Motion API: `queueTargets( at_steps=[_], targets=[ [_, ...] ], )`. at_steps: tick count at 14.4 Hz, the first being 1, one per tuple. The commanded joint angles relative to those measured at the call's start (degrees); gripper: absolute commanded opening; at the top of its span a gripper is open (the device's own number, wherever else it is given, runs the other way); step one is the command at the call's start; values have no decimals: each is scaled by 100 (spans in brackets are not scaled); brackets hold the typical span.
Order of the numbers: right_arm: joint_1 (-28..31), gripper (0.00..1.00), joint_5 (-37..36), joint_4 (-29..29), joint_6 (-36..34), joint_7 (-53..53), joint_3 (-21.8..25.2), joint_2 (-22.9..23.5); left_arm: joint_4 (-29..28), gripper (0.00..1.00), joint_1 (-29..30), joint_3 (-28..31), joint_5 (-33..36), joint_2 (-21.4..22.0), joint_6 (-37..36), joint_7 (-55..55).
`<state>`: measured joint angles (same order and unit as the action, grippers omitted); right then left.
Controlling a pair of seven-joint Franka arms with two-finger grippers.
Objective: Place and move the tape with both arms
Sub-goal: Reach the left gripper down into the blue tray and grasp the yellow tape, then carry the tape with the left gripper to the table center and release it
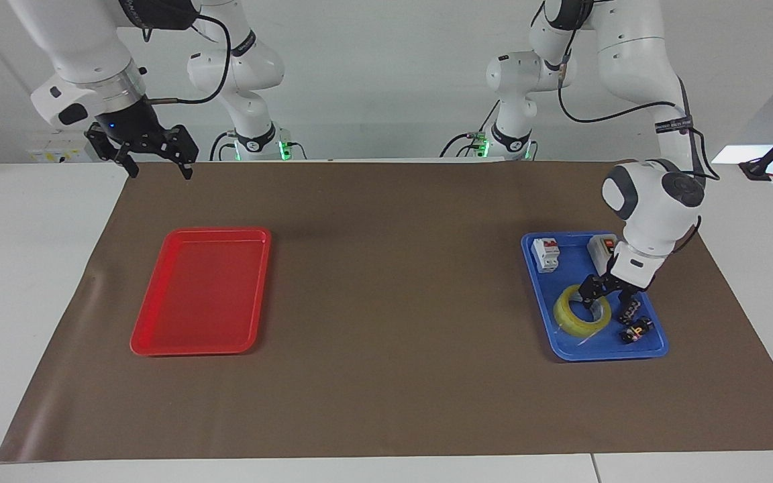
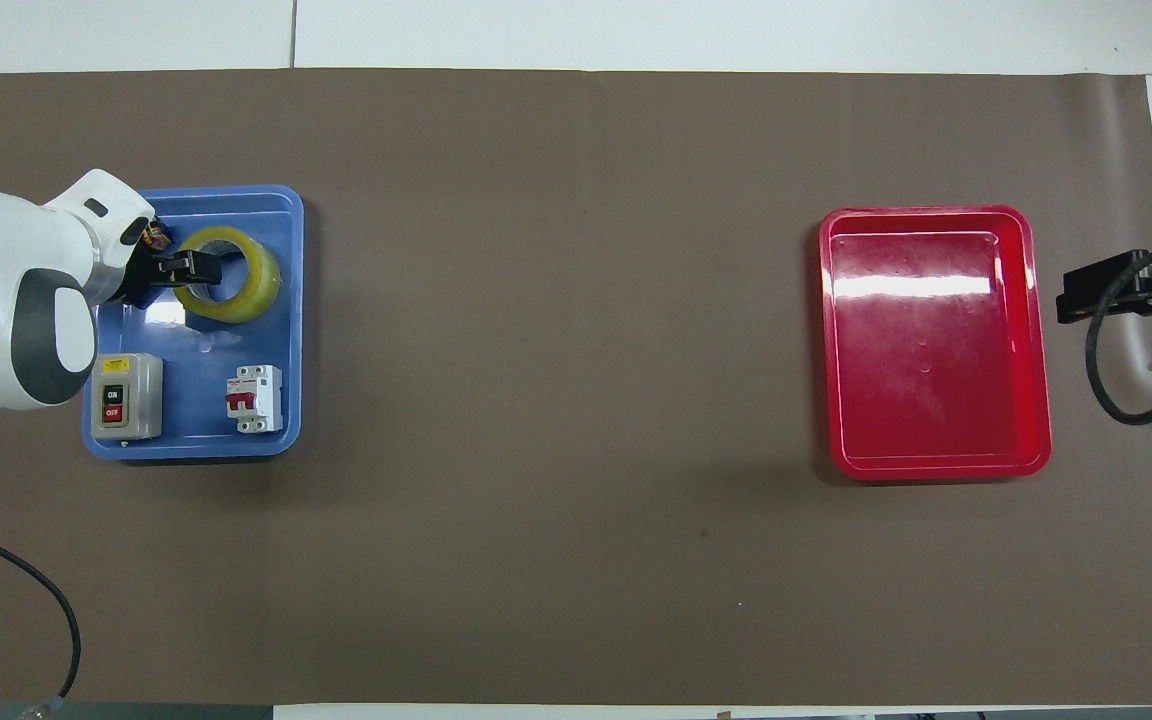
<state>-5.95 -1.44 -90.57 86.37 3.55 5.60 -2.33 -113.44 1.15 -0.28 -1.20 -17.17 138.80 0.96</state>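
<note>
The tape (image 1: 571, 315) is a yellow roll lying flat in the blue tray (image 1: 578, 343), at the tray's end farther from the robots. My left gripper (image 1: 604, 296) is low over the roll, open, with one finger over the core hole and the other outside the roll's wall. In the overhead view the left gripper (image 2: 181, 270) covers the edge of the tape (image 2: 258, 285). My right gripper (image 1: 158, 168) waits open, raised above the table edge at the right arm's end, and its tip shows in the overhead view (image 2: 1071, 297).
The blue tray (image 2: 198, 335) also holds a grey switch box (image 1: 600, 247) (image 2: 126, 396), a white breaker (image 1: 546, 255) (image 2: 254, 398) and small black parts (image 1: 635, 323). A red tray (image 1: 202, 295) (image 2: 936, 350) lies toward the right arm's end.
</note>
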Motion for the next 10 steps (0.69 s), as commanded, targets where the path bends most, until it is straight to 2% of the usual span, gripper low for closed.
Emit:
queueTargets(
  at_steps=[1, 4, 6, 10],
  targets=[
    [24, 100, 92, -84, 82, -3, -15, -74, -169, 1, -9, 11, 85, 47, 209, 79],
    [24, 100, 92, -84, 82, 5, -15, -74, -160, 0, -53, 11, 85, 56, 183, 79],
    [24, 100, 92, -84, 82, 5, -15, -74, -152, 0, -45, 11, 85, 230, 43, 62],
    [24, 100, 92, -93, 82, 5, -15, -74, 207, 0, 17, 20, 85, 907, -1184, 62]
  ],
)
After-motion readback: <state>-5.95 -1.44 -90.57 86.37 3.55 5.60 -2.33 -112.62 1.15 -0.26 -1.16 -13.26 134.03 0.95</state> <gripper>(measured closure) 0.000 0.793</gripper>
